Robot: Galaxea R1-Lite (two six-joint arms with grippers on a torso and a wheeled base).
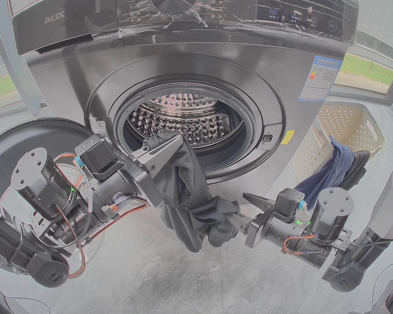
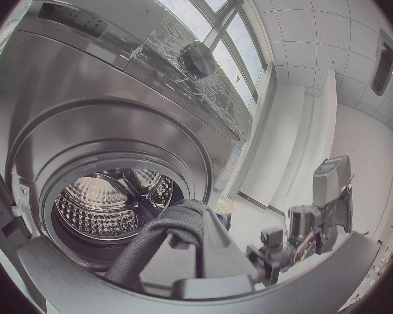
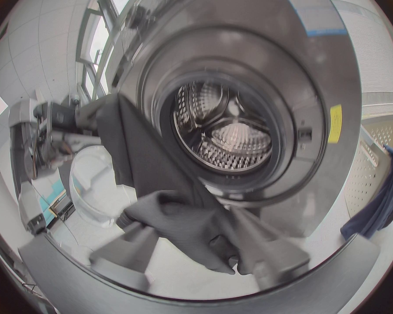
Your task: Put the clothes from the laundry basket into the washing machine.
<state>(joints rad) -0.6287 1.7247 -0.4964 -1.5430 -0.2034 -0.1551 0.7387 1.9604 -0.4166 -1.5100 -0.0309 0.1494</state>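
One dark garment [image 1: 187, 197] hangs at your washer's [image 1: 249, 66] mouth, left end effector [image 1: 170, 144] clamped on it, right end effector [image 1: 242, 208] spread wide around its lower folds; blue cloth [image 1: 332, 171] drapes the basket [image 1: 358, 127].

Floor [image 1: 174, 280]: was grey marbled tile.
Windows [image 2: 242, 53]: were tall, bright with daylight.
Ceiling [image 2: 336, 14]: was white panels.
Wall [image 2: 362, 153]: was plain white.
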